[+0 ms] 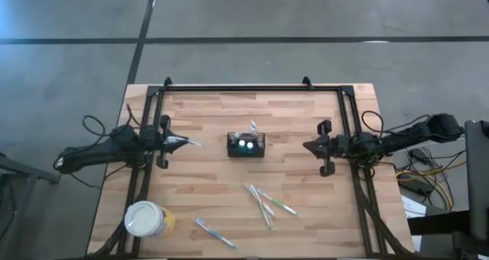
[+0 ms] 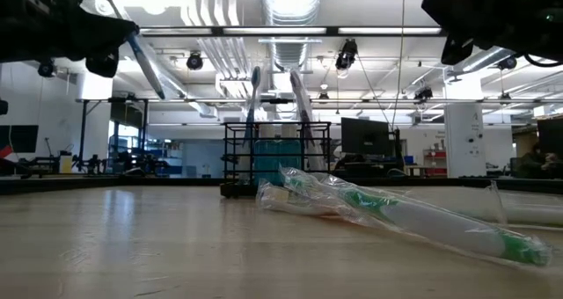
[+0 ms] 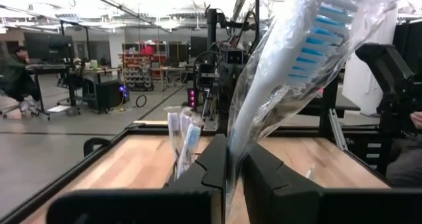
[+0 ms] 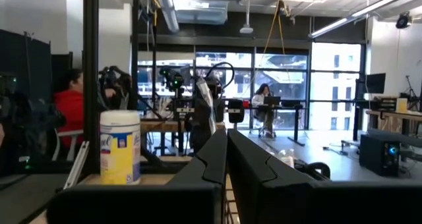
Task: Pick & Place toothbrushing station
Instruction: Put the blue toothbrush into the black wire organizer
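Butcher-block table inside a black frame, grey lab floor around it; beyond it, workstations and seated people.

Toothbrushing station, a black wire-mesh caddy, sits upright near table centre, between the two arms. It already holds at least two brushes standing upright, bristles up.

Left gripper hangs above the table on the left side, well apart from the caddy. Its fingers are pressed on a plastic-wrapped toothbrush with blue bristles; the wrist view shows the wrapper pinched in the narrow slot between them, the handle end projecting forward past the tips.

Right gripper waits on the right side, facing the caddy, fingers pressed together on nothing.

Loose on the table nearer the front: a cluster of wrapped toothbrushes with green ends, one more wrapped brush, and a white-and-yellow tub at the front left corner.

Judgement: step still to come is carrying the held brush to the caddy. To do it well:
- line up over an open part of the caddy, away from the brushes already standing
- lower it end-first, as upright as possible, so the slack wrapper does not snag the mesh rim
- release only once the lower end is inside; a grip on film alone may slip.
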`<state>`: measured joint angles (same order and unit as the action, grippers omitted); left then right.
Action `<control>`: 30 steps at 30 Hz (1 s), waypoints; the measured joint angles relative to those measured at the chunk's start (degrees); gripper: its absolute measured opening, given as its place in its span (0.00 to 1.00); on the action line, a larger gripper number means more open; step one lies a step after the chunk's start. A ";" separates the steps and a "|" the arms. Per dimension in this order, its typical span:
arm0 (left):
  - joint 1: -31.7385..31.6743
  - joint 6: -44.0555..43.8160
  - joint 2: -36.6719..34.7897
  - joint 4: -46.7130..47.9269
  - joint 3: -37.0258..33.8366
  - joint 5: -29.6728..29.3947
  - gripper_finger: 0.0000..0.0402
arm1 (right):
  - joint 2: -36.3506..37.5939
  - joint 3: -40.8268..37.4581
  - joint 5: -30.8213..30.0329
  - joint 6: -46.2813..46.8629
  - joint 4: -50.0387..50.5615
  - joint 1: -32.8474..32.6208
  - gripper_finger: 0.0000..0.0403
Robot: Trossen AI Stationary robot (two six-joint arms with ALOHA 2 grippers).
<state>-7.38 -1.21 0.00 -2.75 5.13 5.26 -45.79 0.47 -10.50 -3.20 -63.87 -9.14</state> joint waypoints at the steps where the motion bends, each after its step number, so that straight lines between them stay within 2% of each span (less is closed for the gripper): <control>1: 0.00 -0.06 -0.01 -0.51 -0.31 0.01 0.06 | -0.13 0.00 0.00 0.03 -0.18 -0.01 0.02; 20: 0.02 -0.89 0.26 -5.84 -2.61 0.83 0.06 | 0.05 0.02 0.34 -0.08 -2.37 -0.01 0.02; 25: 0.00 -0.91 2.71 -7.51 2.69 -2.40 0.06 | -0.08 0.04 0.39 -1.29 -3.09 -0.01 0.02; 30: 0.00 0.96 10.92 -7.60 9.82 -2.40 0.06 | -0.06 0.04 0.47 -1.49 -3.09 -0.01 0.02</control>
<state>-7.38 -0.25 10.93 -10.35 14.95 2.85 -45.84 0.51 -10.03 -4.69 -66.96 -9.15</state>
